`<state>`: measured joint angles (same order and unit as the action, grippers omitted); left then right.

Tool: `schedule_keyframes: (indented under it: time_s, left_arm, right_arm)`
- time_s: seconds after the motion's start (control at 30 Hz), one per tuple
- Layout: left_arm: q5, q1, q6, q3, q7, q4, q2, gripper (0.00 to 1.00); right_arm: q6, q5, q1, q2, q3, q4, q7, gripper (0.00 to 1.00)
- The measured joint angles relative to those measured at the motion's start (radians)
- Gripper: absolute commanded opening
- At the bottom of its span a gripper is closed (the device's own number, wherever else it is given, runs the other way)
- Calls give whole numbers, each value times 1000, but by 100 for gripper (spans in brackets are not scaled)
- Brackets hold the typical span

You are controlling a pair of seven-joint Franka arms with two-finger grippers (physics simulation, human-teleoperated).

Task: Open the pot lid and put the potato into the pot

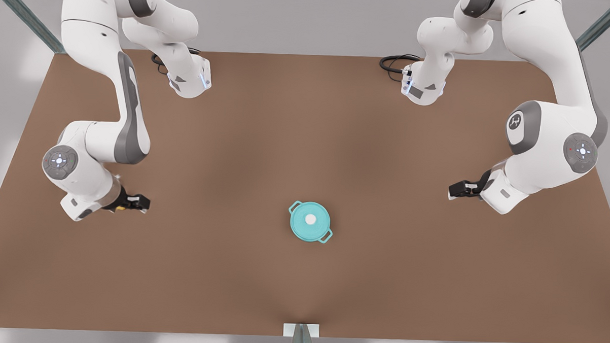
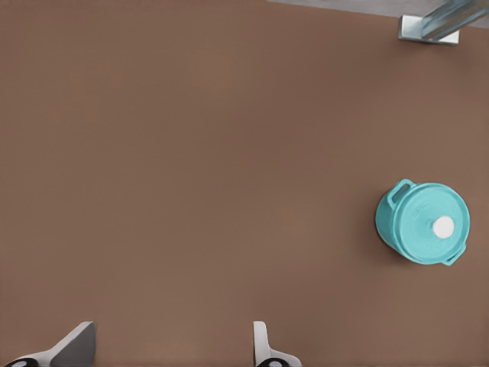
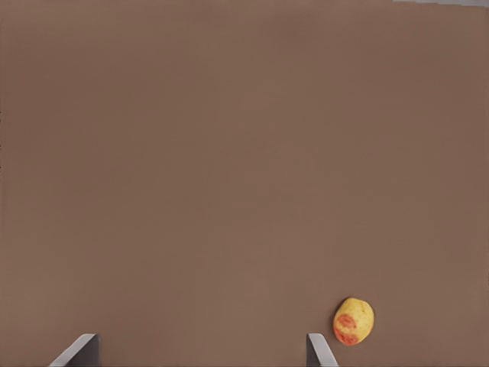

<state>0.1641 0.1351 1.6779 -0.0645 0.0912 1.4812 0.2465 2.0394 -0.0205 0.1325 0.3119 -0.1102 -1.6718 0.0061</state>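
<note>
Judging nothing done yet, I see the pot lid closed on the pot mid-table, toward the bracket edge. My left gripper hangs well apart, fingers spread and empty; next it must reach the lid's knob. The right gripper, spread too, hovers beside the potato.

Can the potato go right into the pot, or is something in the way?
Yes: the pot lid covers the pot. The potato lies by the open right hand; the open left hand waits on the pot's other side.
</note>
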Motion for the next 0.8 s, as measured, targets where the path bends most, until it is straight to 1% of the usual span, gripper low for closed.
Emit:
schedule_keyframes:
  time_s: [0.07, 0.13, 0.17, 0.27, 0.33, 0.4, 0.47, 0.53, 0.63, 0.73, 0.8]
  left_arm:
    - [1, 0, 2, 0, 2, -3, 1, 100]
    - [-8, 6, 6, 29, 7, -1, 9, 100]
    - [-21, 40, 8, 38, 17, -3, 22, 100]
    - [-39, 244, 30, 55, 76, -22, 80, 100]
    - [-47, 383, 53, 59, 130, -104, 185, 100]
    - [-59, 456, 99, 59, 188, -163, 294, 100]
    - [-87, 477, 165, 55, 248, -191, 380, 100]
    - [-105, 476, 219, 34, 299, -256, 466, 100]
    - [-125, 485, 304, 26, 366, -290, 523, 100]
    - [-133, 525, 371, 29, 428, -364, 589, 100]
    - [-145, 535, 409, 29, 461, -371, 623, 100]
  right_arm:
    - [32, -2, 0, -1, -2, 1, 3, 100]
    - [25, -3, -1, -10, -36, 19, 8, 100]
    - [17, -3, -7, -18, -49, 18, 14, 100]
    - [-3, 1, -27, -55, -66, -38, 31, 100]
    - [-10, 24, -64, -77, -70, -63, 41, 100]
    - [2, 37, -81, -106, -73, -127, 50, 100]
    - [34, 46, -80, -118, -72, -211, 66, 100]
    - [92, 51, -72, -115, -72, -286, 91, 100]
    - [178, 55, -75, -79, -76, -315, 132, 100]
    - [254, 56, -99, -51, -88, -335, 167, 100]
    - [303, 56, -108, -40, -90, -357, 187, 100]
